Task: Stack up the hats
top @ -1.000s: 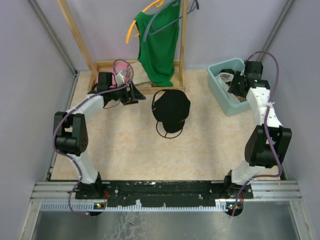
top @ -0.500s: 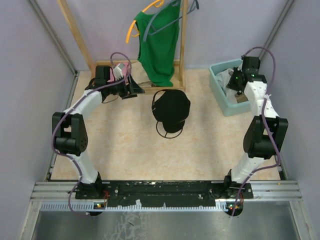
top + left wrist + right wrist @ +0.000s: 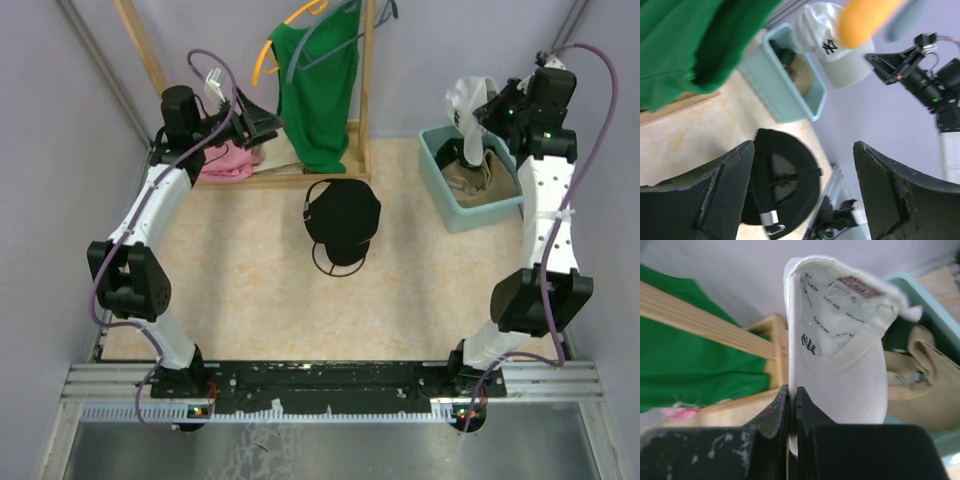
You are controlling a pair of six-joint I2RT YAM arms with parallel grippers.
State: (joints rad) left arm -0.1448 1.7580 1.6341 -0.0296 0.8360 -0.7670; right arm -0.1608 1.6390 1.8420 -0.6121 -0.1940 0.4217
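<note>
The right gripper [image 3: 791, 391] pinched the white cap [image 3: 840, 375] by its brim, above the bin [image 3: 445, 200]; the left gripper [image 3: 802, 165] gaped empty. Next, I judged, it must carry the cap leftward onto the black cap [image 3: 343, 213].

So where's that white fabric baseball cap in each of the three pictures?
Top external: the white fabric baseball cap hangs upper right, above the pale teal plastic bin.
Left wrist: top centre, up and right of the same bin.
Right wrist: fills the centre, pinched in the right tool; bin at the right.
Shared landmark: the teal bin.
</note>
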